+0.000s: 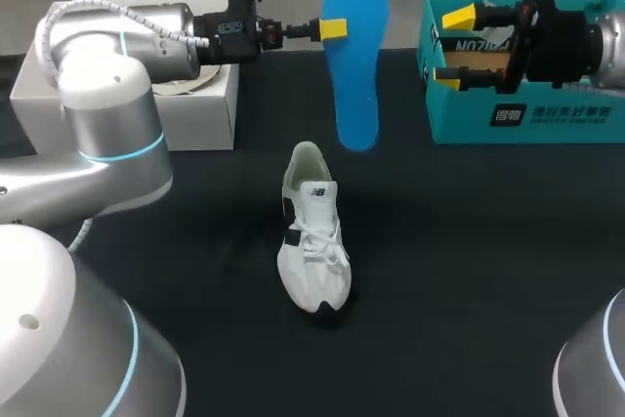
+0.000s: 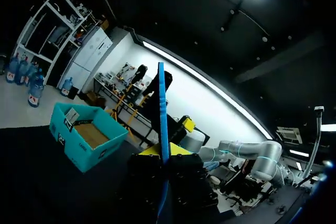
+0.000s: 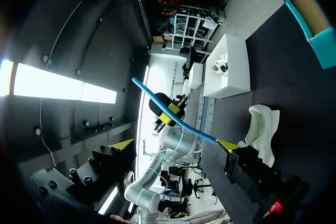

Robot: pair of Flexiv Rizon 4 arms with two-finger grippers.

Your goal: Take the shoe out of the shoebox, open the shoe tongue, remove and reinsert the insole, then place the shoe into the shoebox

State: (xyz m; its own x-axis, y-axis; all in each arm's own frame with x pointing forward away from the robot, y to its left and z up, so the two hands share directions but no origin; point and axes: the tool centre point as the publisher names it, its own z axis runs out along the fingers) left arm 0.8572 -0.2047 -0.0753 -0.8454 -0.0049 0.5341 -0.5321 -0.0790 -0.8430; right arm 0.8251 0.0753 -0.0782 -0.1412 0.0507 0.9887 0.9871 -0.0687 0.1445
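White sneaker (image 1: pixel 312 231) is laid mid-tabletop. Blue insole (image 1: pixel 354 56) is pinched, raised, by the left gripper (image 1: pixel 333 28). Right gripper (image 1: pixel 454 46) is spread empty at the print-marked teal shoebox (image 1: pixel 527 114), far right corner.

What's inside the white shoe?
Only pale lining shows in the white shoe; the blue insole is out, held by the left gripper. Its toe end is covered, unseen.

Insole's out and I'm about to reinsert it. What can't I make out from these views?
Head view: shoebox interior, hidden behind the right gripper and its arm.
Head view: insole top, cut off by the edge; far finger of the left gripper, behind the insole.
Head view: shoe footbed, hidden by the upper.
Left wrist view: insole edge-on, faces unseen.
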